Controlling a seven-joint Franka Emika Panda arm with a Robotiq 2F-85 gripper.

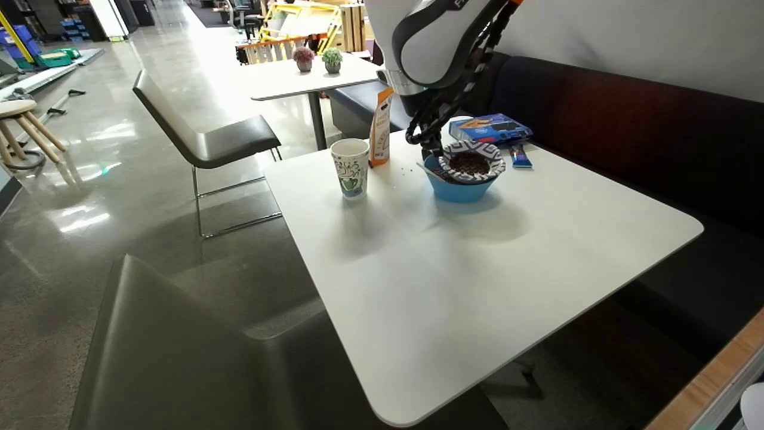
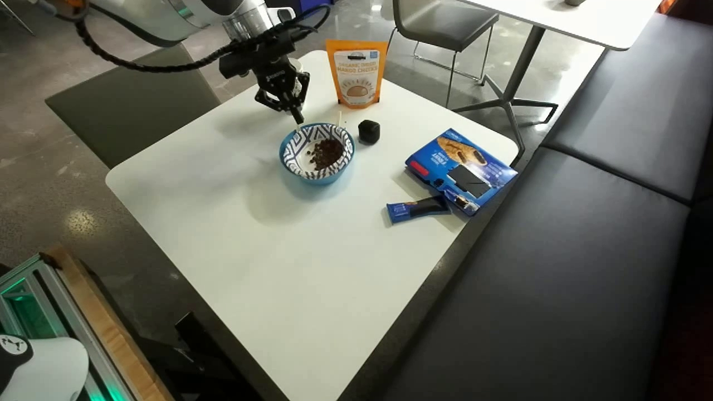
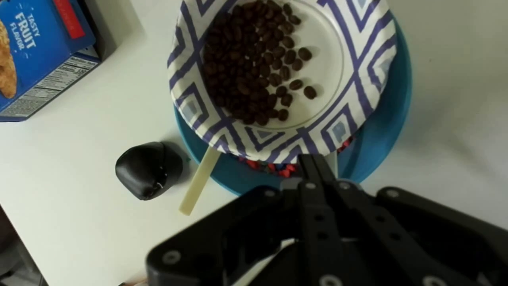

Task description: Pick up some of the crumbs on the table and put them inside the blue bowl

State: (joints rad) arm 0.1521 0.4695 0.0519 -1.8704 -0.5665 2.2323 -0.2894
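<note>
The claw (image 3: 311, 157) hangs, jaws together, at the rim of the blue bowl (image 1: 459, 191); whether it grips anything is unclear. A paper bowl (image 3: 326, 65) nests inside.

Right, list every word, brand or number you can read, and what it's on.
"TASTY FRUIT FLAVOR": on the blue snack box, wrist view.
"ORGANIC DRIED MANGO CHEEKS": on the orange mango pouch, in an exterior view.
Too small, blurred or cut off to read: other print on both, and any lettering on the snack-bar wrapper, gripper, robot arm and paper cup.
</note>
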